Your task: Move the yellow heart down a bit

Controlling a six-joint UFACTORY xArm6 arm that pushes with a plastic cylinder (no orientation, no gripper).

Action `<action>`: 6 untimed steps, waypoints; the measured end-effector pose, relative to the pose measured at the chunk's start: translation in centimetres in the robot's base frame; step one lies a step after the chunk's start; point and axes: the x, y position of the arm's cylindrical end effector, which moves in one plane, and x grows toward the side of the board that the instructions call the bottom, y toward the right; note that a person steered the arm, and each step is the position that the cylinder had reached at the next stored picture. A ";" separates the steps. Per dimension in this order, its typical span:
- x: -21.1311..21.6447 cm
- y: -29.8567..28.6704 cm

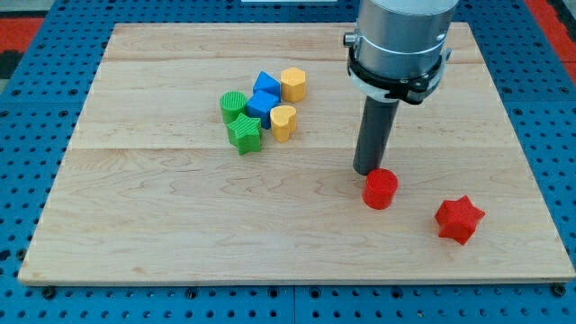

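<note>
Nearest the view's bottom: red star block [459, 219], red cylinder [381, 189] just to its left. End effector a plain rod, no jaws, nothing held; my tip [367, 170] touching or nearly touching the cylinder's upper left edge, well apart from the cluster. Yellow heart [283, 122] on the desk [135, 234] at the cluster's right side, against a blue block [261, 106], below the yellow hexagon [293, 84]. Best approach: circle round, slip between hexagon and heart, push gently toward the view's bottom, avoiding the green star [244, 134] and green cylinder [233, 106].
</note>
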 end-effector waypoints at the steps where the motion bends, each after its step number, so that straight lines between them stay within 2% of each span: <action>1: -3.7 -1.0; 2: -7.5 -1.3; 3: -9.4 -4.1; 6: -7.3 -19.0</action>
